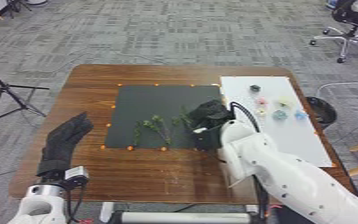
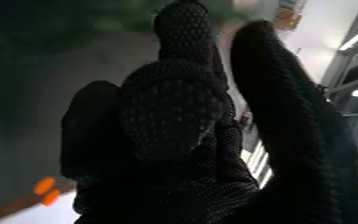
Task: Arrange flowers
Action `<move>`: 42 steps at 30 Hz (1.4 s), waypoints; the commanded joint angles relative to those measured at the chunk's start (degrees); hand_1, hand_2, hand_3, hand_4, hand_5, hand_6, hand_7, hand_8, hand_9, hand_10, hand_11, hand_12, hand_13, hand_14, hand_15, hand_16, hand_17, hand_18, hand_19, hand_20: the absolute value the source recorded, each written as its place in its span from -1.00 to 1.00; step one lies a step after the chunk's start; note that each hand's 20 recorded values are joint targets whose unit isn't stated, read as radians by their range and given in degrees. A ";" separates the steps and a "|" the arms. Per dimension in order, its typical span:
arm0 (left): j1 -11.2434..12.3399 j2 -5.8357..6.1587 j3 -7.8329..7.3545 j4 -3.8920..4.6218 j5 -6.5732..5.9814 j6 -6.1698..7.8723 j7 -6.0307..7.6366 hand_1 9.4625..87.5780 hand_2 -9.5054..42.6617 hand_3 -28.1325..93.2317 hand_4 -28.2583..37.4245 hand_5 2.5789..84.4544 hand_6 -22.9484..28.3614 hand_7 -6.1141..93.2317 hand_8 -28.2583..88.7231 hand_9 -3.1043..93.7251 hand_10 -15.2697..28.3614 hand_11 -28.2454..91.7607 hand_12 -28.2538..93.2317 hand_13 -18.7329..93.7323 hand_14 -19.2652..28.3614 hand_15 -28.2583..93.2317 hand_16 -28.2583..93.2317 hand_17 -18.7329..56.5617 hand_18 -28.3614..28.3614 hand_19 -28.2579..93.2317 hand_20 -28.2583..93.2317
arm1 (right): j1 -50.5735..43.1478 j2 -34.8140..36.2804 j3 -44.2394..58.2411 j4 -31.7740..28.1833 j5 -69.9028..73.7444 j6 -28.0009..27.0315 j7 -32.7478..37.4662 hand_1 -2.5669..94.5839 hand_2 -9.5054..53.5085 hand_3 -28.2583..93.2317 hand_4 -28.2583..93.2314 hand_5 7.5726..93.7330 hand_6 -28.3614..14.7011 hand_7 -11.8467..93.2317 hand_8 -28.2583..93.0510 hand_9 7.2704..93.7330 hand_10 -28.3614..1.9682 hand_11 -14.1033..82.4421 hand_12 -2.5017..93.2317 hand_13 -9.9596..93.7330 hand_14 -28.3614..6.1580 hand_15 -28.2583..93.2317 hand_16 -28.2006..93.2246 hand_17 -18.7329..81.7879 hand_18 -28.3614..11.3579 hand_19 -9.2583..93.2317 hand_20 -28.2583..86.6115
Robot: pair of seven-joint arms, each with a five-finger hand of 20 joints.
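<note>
The right hand [image 1: 209, 114] is over the right part of the black mat [image 1: 138, 104], palm side turned away from the head camera. Just left of it, green leaves [image 1: 185, 119] show against the mat; whether the hand touches them cannot be made out. Green sprigs [image 1: 154, 125] with thin stems lie near the mat's middle. In the right wrist view, the dark glove of the right hand [image 2: 171, 110] stands before blurred greenery [image 2: 104, 22]. Over the table's left side, the left hand [image 1: 67, 137] is open, its fingers straight and relaxed.
Right of the mat, a white sheet [image 1: 291, 145] bears a dark flower [image 1: 255, 88], a pink flower [image 1: 262, 100] and several pale or blue ones [image 1: 279, 115]. Orange tabs line the mat's edges. A black bin [image 1: 325, 112] stands beyond the table's right edge, a tripod [image 1: 5, 87] at left.
</note>
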 commanded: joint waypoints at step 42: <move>0.17 -0.73 0.34 0.00 0.18 -0.72 0.33 -0.74 -0.47 0.63 -1.00 0.01 0.05 -0.70 -0.61 -0.08 0.34 -0.26 -0.33 -0.06 0.56 -0.26 -0.47 -0.46 0.50 -0.32 -0.27 | 3.02 1.66 2.70 8.80 -32.37 -45.62 -26.96 -0.52 -0.07 0.29 -0.72 0.11 0.08 -0.62 -0.60 0.17 -0.02 -0.56 -0.76 0.91 0.26 0.35 -0.05 0.53 -0.43 1.00 0.36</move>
